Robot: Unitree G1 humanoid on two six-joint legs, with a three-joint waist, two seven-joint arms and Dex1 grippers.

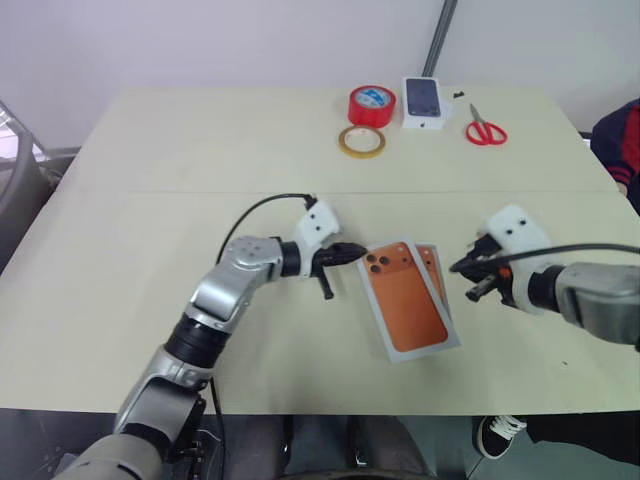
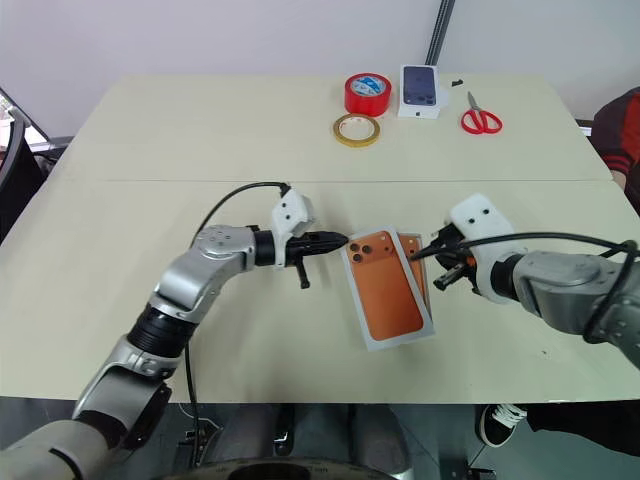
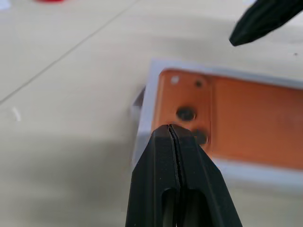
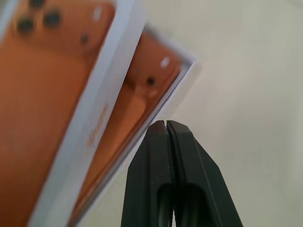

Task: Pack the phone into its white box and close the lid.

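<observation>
**Both grippers shut and empty beside the white box**

On the bench [image 1: 150, 220], toward its near edge: the white box [image 1: 385, 325], flat and turned askew. On its lid, inside a thin white frame, a printed picture of the phone [image 1: 405, 305], orange back up, with the square cluster of dark lenses at the box's far-left corner. Under the lid and poking out along its right side, a second orange-and-white piece [image 1: 432, 268], partly covered: the tray with the phone in it.

Left gripper [image 1: 360, 252]: closed completely, fingers pressed together, holding nothing. Pointed sideways at the white box, tip right at the lens corner, over the printed orange back in the left wrist view. Touching or just above the lid: cannot tell.

Right gripper [image 1: 457, 267]: also closed completely, nothing between the fingers. Just off the white box's right side, tip aimed at the edge of the piece sticking out beneath, with a small gap of bare bench between in the head views.

Well beyond the white box, along the bench's far edge:
- a red tape roll [image 1: 371, 105]
- just nearer than it, a flat yellowish tape ring [image 1: 361, 141]
- to the right of the red roll, a small white box printed with a dark phone picture [image 1: 424, 102]
- further right again, red-handled scissors [image 1: 485, 130]

Far right of the white box, past the bench's edge: a person's dark and red sleeve [image 1: 618, 140].
</observation>
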